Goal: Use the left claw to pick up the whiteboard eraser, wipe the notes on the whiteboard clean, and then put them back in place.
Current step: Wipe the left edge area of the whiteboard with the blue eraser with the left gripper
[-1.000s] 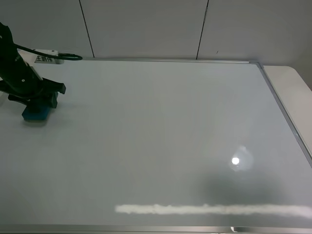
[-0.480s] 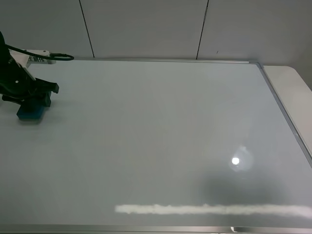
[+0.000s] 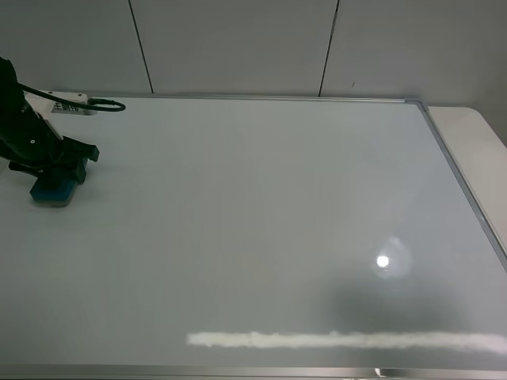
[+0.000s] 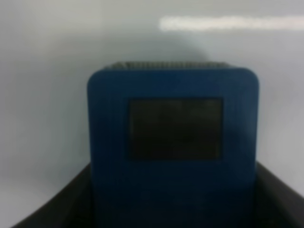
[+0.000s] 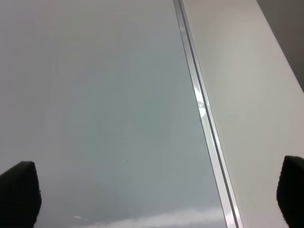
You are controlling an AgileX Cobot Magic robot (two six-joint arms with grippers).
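I am holding the small teal-blue whiteboard eraser (image 3: pixel 54 188), a rounded rectangular block with a paler base, in my black two-finger left claw (image 3: pixel 49 169) at the far left of the large glossy white whiteboard (image 3: pixel 253 229). The claw's fingers are clamping the block from both sides, and its base is resting flat on the board's slick surface. In my left wrist view the eraser (image 4: pixel 173 152) is filling most of the frame: a matte blue face with softly rounded corners, a darker rectangular inset at its centre, and a strip of dark ribbed felt showing along its far edge, while my black fingers (image 4: pixel 61 209) are flanking it low on either side. A small white labelled part (image 3: pixel 67 102) with a looping black cable (image 3: pixel 107 104) is mounted on my left arm. The thin silver metal frame (image 3: pixel 463 190) is bounding the board on the right, and a plain off-white tabletop (image 3: pixel 475 134) is lying beyond it. The board is showing a round bright glare spot (image 3: pixel 383 260) and a long white glare streak (image 3: pixel 341 340) near the front edge. My right gripper (image 5: pixel 152 199) is hanging over the frame with its two dark fingertips (image 5: pixel 19 194) spread well apart, holding nothing.
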